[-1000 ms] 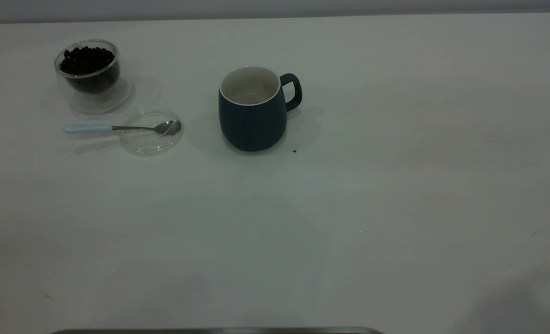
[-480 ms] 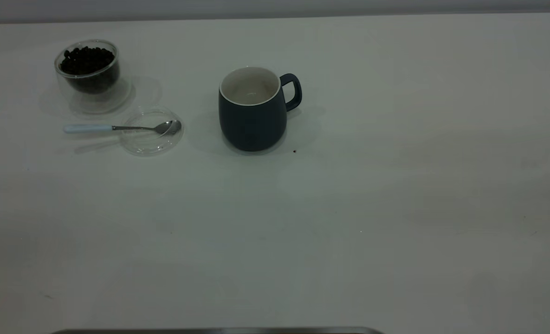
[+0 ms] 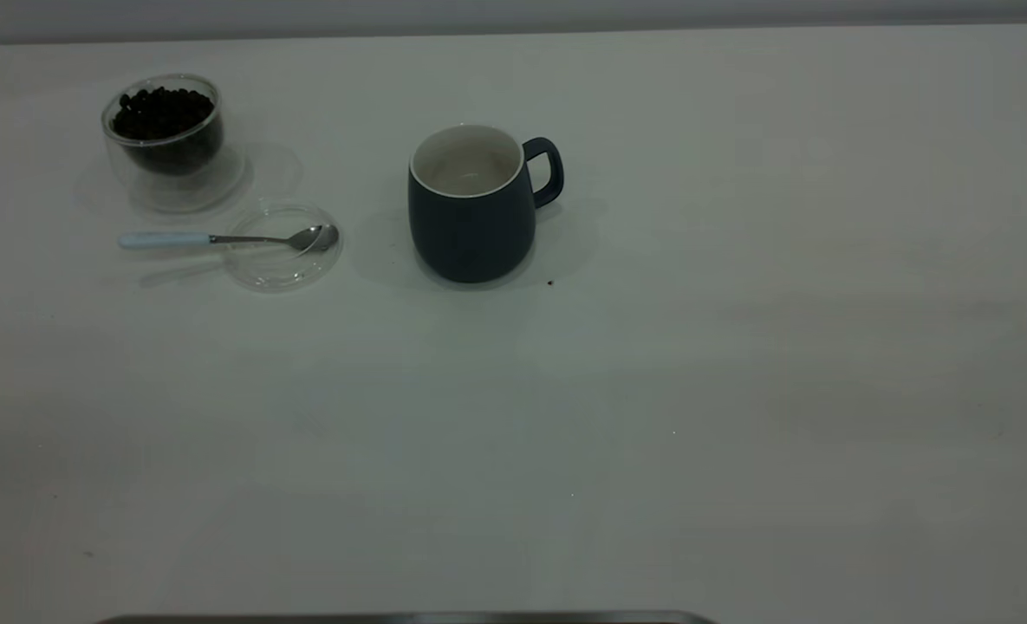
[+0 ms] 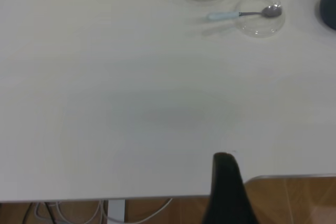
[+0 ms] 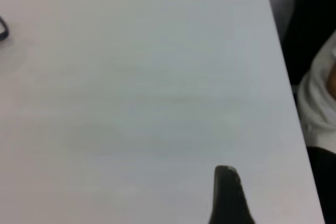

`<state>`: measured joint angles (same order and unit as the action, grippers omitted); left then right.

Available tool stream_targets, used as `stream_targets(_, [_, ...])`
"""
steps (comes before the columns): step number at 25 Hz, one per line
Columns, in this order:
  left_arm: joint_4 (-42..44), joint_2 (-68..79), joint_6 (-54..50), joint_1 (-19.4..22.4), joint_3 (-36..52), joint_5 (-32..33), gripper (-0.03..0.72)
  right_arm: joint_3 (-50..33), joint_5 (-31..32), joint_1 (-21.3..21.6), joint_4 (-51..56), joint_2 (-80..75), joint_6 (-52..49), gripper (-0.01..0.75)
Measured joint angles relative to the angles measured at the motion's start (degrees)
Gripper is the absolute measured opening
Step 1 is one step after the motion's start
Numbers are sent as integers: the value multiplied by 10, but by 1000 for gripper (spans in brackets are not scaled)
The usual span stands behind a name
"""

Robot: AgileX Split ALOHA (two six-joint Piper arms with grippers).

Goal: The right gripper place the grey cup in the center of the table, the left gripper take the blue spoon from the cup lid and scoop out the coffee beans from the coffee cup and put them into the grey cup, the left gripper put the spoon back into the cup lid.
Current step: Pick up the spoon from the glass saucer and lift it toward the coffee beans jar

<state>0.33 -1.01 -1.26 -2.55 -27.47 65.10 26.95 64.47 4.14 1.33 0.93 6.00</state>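
The grey cup stands upright near the table's middle, handle to the right, and its white inside shows nothing dark. At the far left the clear coffee cup holds a heap of coffee beans. In front of it lies the cup lid. The blue spoon rests with its bowl on the lid and its pale handle pointing left. Neither arm shows in the exterior view. A black part of my left gripper hangs over the table's near edge, far from the spoon and the lid. My right gripper hovers over bare table.
The white table stretches bare to the right and front of the cup. A tiny dark speck lies by the cup's base. Wooden floor shows past the table edge. A person in white sits beyond the table's side.
A shadow at the table's near right corner has faded away. The cups, lid and spoon have not moved.
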Motion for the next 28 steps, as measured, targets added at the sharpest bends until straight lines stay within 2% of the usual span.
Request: stream_targets(28, [0, 0, 1, 0, 0, 0, 586, 0, 1, 8, 2, 0, 9, 459])
